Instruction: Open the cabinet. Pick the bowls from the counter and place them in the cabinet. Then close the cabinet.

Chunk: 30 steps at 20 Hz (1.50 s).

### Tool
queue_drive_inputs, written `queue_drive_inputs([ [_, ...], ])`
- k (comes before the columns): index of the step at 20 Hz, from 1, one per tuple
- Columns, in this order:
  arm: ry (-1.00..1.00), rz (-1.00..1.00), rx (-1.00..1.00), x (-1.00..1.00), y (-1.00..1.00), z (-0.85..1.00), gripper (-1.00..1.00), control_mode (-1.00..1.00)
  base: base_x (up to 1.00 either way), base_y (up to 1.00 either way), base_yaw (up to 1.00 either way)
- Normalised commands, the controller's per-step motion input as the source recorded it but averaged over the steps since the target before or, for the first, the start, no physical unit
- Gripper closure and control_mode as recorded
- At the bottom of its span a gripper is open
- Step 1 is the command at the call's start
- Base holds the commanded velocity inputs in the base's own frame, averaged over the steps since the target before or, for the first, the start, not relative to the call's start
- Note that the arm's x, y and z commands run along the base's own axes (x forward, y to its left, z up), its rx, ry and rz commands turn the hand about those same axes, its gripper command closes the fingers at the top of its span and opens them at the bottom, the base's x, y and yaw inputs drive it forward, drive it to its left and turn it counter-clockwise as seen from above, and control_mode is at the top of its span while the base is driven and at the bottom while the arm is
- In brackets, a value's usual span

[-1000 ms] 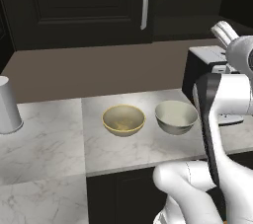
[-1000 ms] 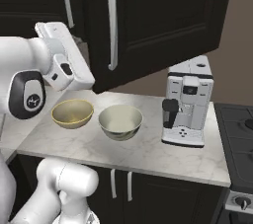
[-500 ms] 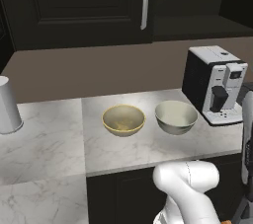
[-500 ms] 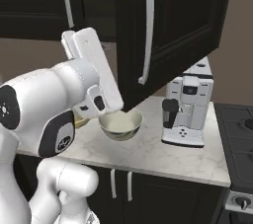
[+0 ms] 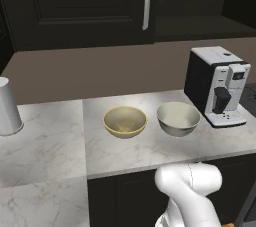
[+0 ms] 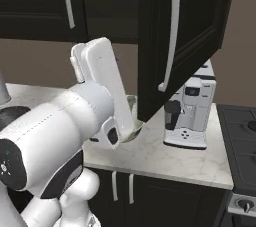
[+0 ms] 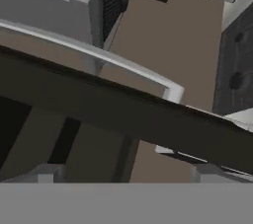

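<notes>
The cabinet (image 5: 75, 6) hangs above the counter (image 5: 125, 156). Its right door (image 6: 192, 36) stands swung out, silver bar handle (image 6: 172, 26) facing outward; the left door is closed. Two bowls sit side by side on the marble: a tan-yellow one (image 5: 125, 121) and an off-white one (image 5: 178, 117). In the right base view my arm covers them except a sliver of the off-white bowl (image 6: 134, 116). In the hand view my gripper (image 7: 128, 173) is open, its fingertips (image 7: 44, 173) wide apart just below the dark door edge (image 7: 123, 114) and the handle (image 7: 99, 55), nothing held.
A white and black coffee machine (image 5: 217, 91) stands on the counter right of the bowls, close under the open door (image 6: 190, 116). A grey-white cylinder (image 5: 7, 106) stands at the far left. A dark stove (image 6: 245, 141) adjoins the counter on the right.
The right cabinet door has swung further open. My arm has swung right, out of the left base view, and now fills the front of the right base view. The jaws spread slightly wider.
</notes>
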Motion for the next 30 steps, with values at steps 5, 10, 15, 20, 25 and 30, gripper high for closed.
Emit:
queue_drive_inputs([
  [5,-0.19,0.06,-0.14,-0.97,0.79,0.03,-1.00,-1.00,0.00,0.00,0.00],
  [10,-0.10,0.05,-0.22,-0.69,0.92,0.18,-1.00,-1.00,0.00,0.00,0.00],
  [15,-0.01,0.01,-0.26,-0.18,0.92,0.24,-1.00,-1.00,0.00,0.00,0.00],
  [20,0.01,0.03,-0.20,-0.02,0.55,0.24,-1.00,-1.00,0.00,0.00,0.00],
  [25,0.11,0.14,-0.33,0.00,0.34,0.11,-1.00,-1.00,0.00,0.00,0.00],
  [30,0.21,0.18,-0.24,0.06,0.12,0.16,-1.00,-1.00,0.00,0.00,0.00],
])
